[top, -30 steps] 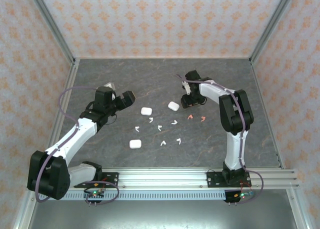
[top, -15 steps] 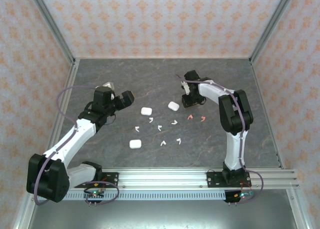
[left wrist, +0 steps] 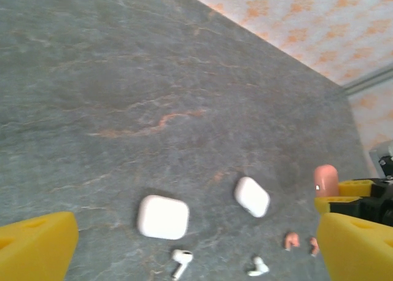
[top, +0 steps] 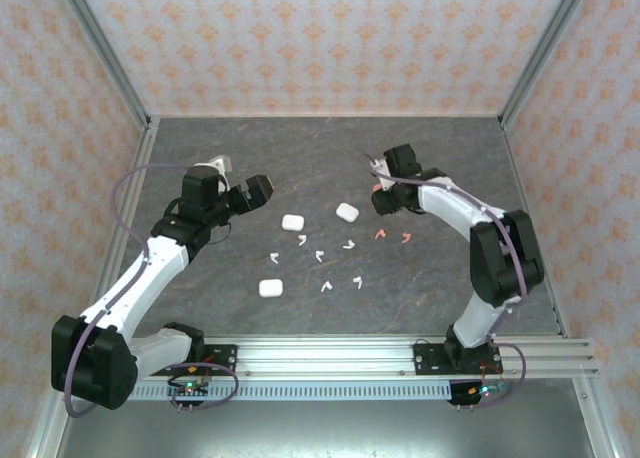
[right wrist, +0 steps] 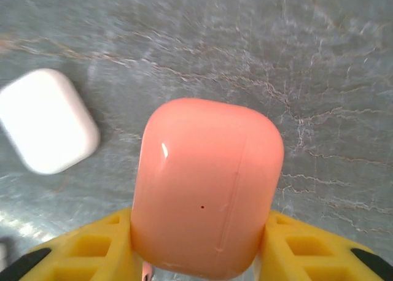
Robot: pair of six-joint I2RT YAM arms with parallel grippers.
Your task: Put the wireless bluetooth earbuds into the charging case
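right gripper (top: 379, 185): clamped on pink case (right wrist: 206, 189), held off the table, lid looks closed
left gripper (top: 238, 181): jaws wide, holding nothing, hovering far-left
pink earbuds (top: 380, 234): a pair on the table, just near-side of the right gripper; right arm is closer
white earbuds (top: 319, 255): scattered mid-table, between the arms
white cases (top: 292, 222): three, lying closed
next, my guess: case needs opening first

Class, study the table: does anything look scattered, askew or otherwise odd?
Yes. The small earbuds lie scattered loose across the middle of the table, pointing every way. Three white cases lie apart among them. The pink case sits clamped in the right gripper. Nothing looks damaged.
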